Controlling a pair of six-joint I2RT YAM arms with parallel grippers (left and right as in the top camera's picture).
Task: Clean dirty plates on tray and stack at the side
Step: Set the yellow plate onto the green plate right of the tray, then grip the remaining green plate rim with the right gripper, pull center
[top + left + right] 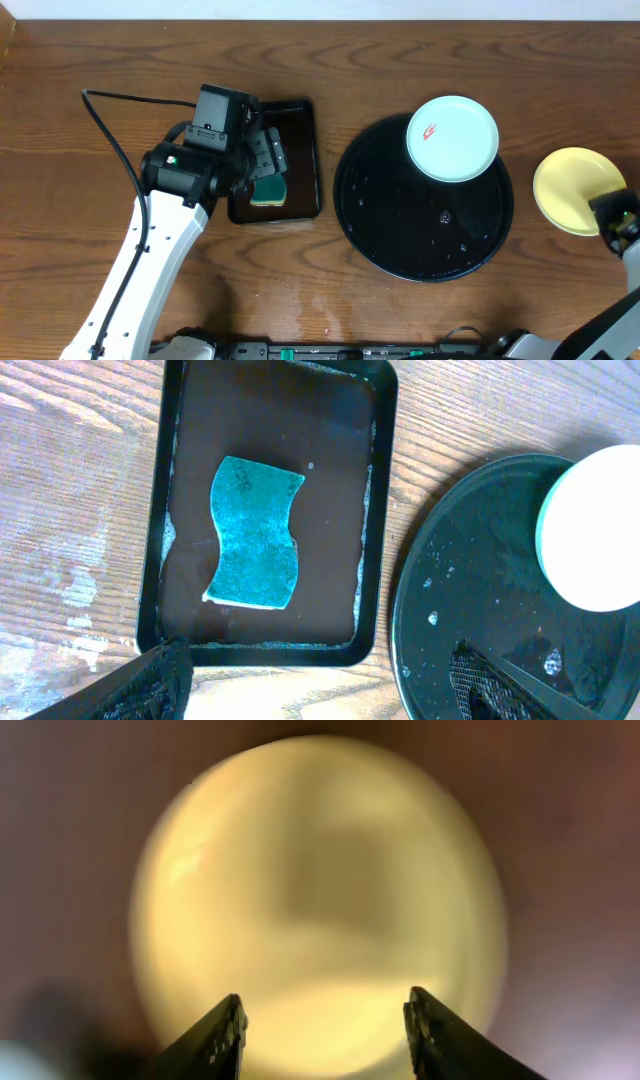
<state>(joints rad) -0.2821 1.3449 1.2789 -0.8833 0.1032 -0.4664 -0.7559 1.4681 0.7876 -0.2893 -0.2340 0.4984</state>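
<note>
Yellow plate (572, 185): it lies off the round tray, on the wood-grain tabletop (120, 60), at 3 o'clock from the tray and just beside its rim.
Right gripper (618, 215): from overhead I see it at the yellow plate's 4 o'clock edge. On my wrist feed its two fingers (215, 1040) stand apart with nothing between them. The plate, badly blurred, fills the view beyond them. I cannot tell whether either finger touches the plate.
Mint-white plate (452, 138): it sits on the round black tray (400, 230) at the tray's 1 o'clock, reaching out to the rim there. It is well apart from both grippers.
Smear (430, 131): a small red-orange mark on the 9 o'clock side of the mint-white plate.
Round tray surface: glossy, with a few pale specks towards 5 o'clock.
Left gripper (318, 685): its jaws are spread wide and empty, hanging over the rectangular black tray (300, 130), which lies at 9 o'clock from the round tray.
Teal sponge (255, 532): it lies flat inside the rectangular tray, ahead of the left fingertips and untouched by them.
Mint-white plate from the left gripper: off at 3 o'clock in the overhead view, and at the right edge of my left wrist feed.
</note>
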